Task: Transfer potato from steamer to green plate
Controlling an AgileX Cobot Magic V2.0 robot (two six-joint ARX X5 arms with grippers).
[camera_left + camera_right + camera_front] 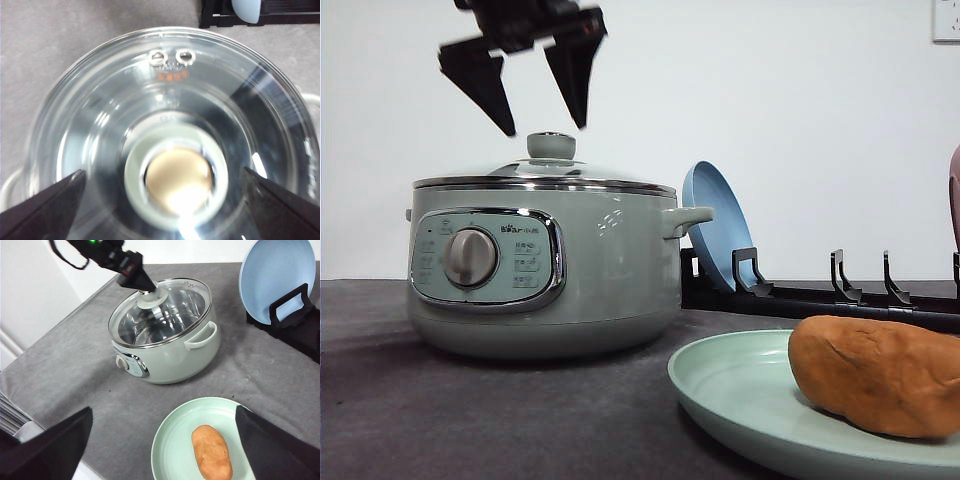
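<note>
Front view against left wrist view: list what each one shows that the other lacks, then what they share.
Front view alone: the potato lying on the green plate, the steamer's control panel with its dial, and the slots of the black rack.

Left wrist view alone: the two small metal vents in the glass lid, seen from straight above.

Both: the lid's green knob, with the left gripper open just above it, plus a piece of the blue plate in the rack.
</note>
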